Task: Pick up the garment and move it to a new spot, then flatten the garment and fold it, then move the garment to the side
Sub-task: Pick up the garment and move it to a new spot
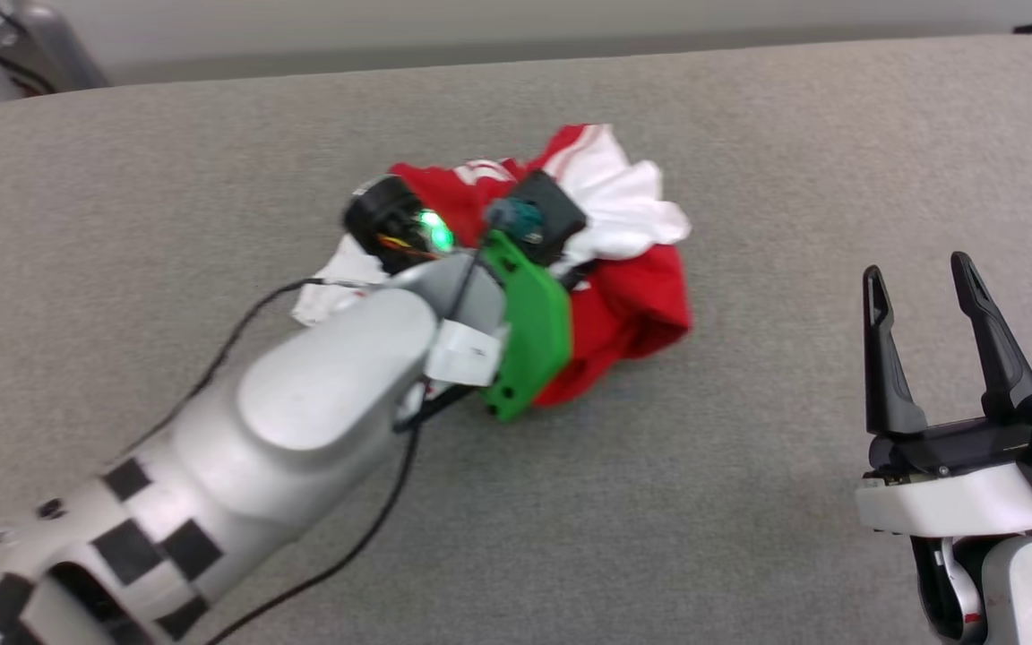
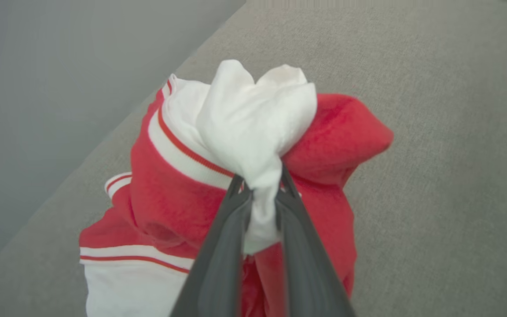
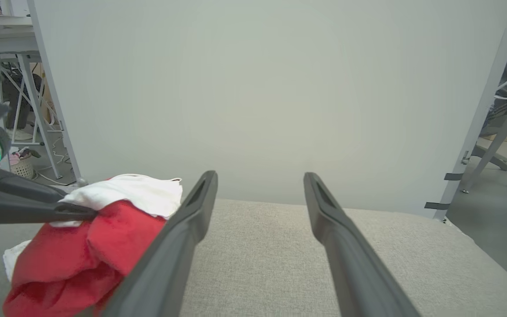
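Hanging crumpled above the coarse grey woven surface (image 1: 749,502), the soft red-and-white garment (image 1: 632,305) is clamped by a white fold in the left gripper (image 2: 260,187). Part of the heap is hidden behind the pale forearm (image 1: 319,403). The right gripper (image 1: 918,264) is spread apart, well to its side.

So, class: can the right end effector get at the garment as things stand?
Probably yes: the right end effector stands open, and only bare grey surface lies between it and the garment.
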You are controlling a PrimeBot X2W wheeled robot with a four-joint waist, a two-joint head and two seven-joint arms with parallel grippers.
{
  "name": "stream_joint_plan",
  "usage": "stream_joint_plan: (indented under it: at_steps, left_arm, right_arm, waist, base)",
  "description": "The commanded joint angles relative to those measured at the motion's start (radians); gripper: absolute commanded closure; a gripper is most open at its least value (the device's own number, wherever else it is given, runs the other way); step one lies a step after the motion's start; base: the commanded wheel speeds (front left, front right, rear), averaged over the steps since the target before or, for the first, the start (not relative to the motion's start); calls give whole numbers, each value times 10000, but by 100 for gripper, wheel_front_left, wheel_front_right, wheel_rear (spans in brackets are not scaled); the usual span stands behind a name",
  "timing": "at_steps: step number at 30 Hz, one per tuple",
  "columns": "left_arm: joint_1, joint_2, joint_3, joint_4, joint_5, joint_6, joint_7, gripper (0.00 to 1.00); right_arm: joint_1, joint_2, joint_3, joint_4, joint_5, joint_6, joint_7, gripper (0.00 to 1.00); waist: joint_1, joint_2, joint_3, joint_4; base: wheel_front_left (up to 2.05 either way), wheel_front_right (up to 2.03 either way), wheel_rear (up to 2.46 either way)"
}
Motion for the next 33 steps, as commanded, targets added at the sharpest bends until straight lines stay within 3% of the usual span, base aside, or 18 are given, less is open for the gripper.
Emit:
stream_joint_plan:
  at_steps: [1, 10, 16, 25, 26, 27, 33]
  left_arm:
    - [-245, -317, -161, 206, -88, -27, -188, 100]
    - [-463, -2198, -1333, 1862, -281, -27, -827, 100]
    - [71, -2744, -1439, 2189, 172, -27, -538, 100]
    - [1047, -2957, -1444, 1980, 814, -27, 93, 100]
    - [988, -2965, -1444, 1993, 790, -27, -108, 72]
    - [927, -2974, -1444, 2008, 803, -27, -284, 0]
    - [506, -3047, -1440, 2092, 722, -27, -2342, 0]
  right_arm:
    - [-64, -6, -37, -51, 81, -7, -47, 0]
    - [-358, -6, -281, -142, 245, -7, -47, 0]
    - [-530, -5, -372, -142, 341, -7, -47, 0]
    - [-727, -5, -517, -26, 395, -7, -47, 0]
    - [-713, -5, -548, -5, 380, -7, -47, 0]
    - [-695, -5, -572, 16, 365, -7, -47, 0]
    - [-417, -5, -683, 146, 259, -7, -47, 0]
  waist:
    - [1, -1, 479, -672]
    - [1, -1, 1160, -1300]
    - [1, -1, 1532, -1424]
    - [1, -1, 1641, -1411]
    - [1, -1, 1580, -1365]
    - [1, -1, 1512, -1323]
    - [1, -1, 808, -915]
  base:
    - [0, 0, 0]
    - [0, 0, 0]
    - [0, 0, 0]
    - [0, 0, 0]
    - [0, 0, 0]
    - [0, 0, 0]
    - [0, 0, 0]
